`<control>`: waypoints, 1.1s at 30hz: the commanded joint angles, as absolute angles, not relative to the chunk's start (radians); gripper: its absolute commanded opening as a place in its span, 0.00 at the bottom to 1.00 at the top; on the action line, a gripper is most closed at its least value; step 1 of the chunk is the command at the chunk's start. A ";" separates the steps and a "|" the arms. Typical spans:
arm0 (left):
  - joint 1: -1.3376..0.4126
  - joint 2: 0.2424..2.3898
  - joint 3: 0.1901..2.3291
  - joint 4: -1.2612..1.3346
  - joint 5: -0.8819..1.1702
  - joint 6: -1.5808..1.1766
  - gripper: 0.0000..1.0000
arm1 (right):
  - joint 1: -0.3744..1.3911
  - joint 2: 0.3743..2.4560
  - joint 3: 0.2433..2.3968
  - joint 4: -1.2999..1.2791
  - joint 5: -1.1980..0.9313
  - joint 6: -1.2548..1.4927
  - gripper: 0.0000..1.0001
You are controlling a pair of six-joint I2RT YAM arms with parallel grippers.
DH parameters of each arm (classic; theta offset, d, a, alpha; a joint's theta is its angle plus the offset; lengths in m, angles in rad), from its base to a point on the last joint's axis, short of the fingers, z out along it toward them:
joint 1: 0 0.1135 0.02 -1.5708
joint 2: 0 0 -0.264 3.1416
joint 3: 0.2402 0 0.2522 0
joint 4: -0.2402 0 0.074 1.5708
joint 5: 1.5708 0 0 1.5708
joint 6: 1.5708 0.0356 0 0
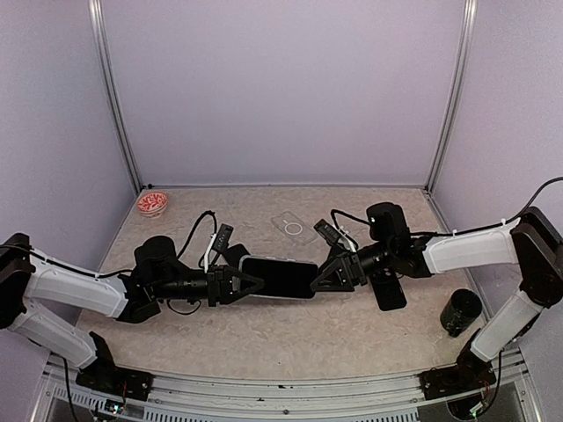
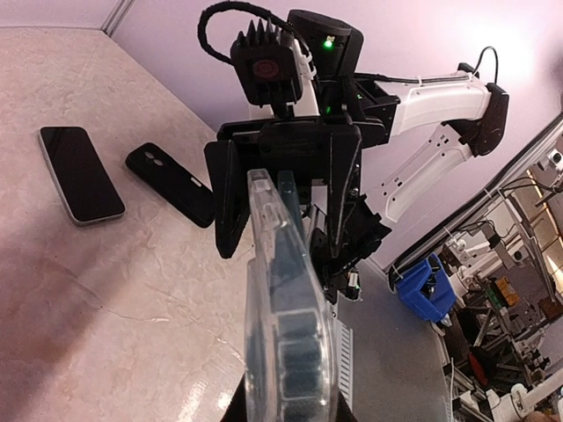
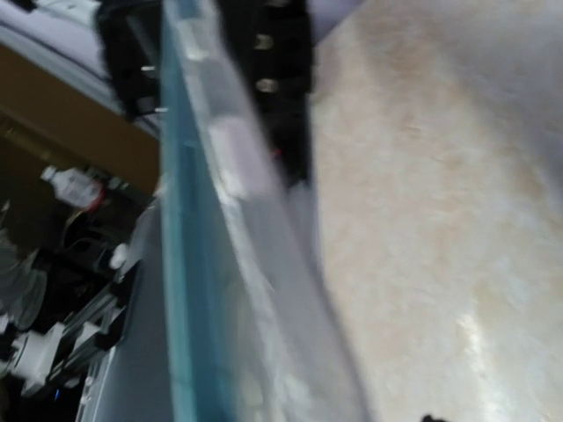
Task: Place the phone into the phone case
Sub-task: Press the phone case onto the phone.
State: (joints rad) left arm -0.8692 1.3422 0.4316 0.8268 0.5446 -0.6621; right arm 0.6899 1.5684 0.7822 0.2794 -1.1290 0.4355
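My left fingers (image 1: pixel 241 284): pinching one end of the phone (image 1: pixel 280 278), holding it above the desk (image 1: pixel 264 343)
My right fingers (image 2: pixel 345 176): spread either side of its other end
Task's thing: phone between my arms, clear case (image 2: pixel 290 290) round its rim
Farther out: second phone (image 2: pixel 79 176) and black case (image 2: pixel 171 186) lie flat, side by side

The left arm (image 1: pixel 75 290) and the right arm (image 1: pixel 466 251) have glossy white link shells between black joints and black bases. A ribbed black cable (image 2: pixel 203 31) arches over the right wrist. The left gripper (image 1: pixel 255 286) and the right gripper (image 1: pixel 324 280) are matte black with angular, wedge-shaped fingers. The right wrist carries a finned black housing (image 2: pixel 249 53) with a round red marking (image 2: pixel 268 68) and a green light (image 2: pixel 328 41).
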 commanded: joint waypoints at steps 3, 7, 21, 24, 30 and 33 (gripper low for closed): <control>-0.864 1.369 0.432 0.961 0.593 -0.689 0.00 | 0.707 1.513 0.739 0.458 -1.258 0.487 0.60; -0.864 1.383 0.432 0.959 0.583 -0.693 0.00 | 0.712 1.484 0.721 0.494 -1.296 0.495 0.56; -0.864 1.434 0.439 0.971 0.576 -0.712 0.00 | 0.741 1.502 0.711 0.602 -1.342 0.560 0.32; -0.864 1.439 0.440 0.968 0.571 -0.712 0.02 | 0.747 1.520 0.723 0.594 -1.337 0.561 0.23; -0.865 1.447 0.437 0.961 0.562 -0.709 0.09 | 0.748 1.531 0.731 0.563 -1.305 0.553 0.10; -0.864 1.452 0.440 0.957 0.560 -0.707 0.13 | 0.748 1.529 0.735 0.539 -1.292 0.542 0.05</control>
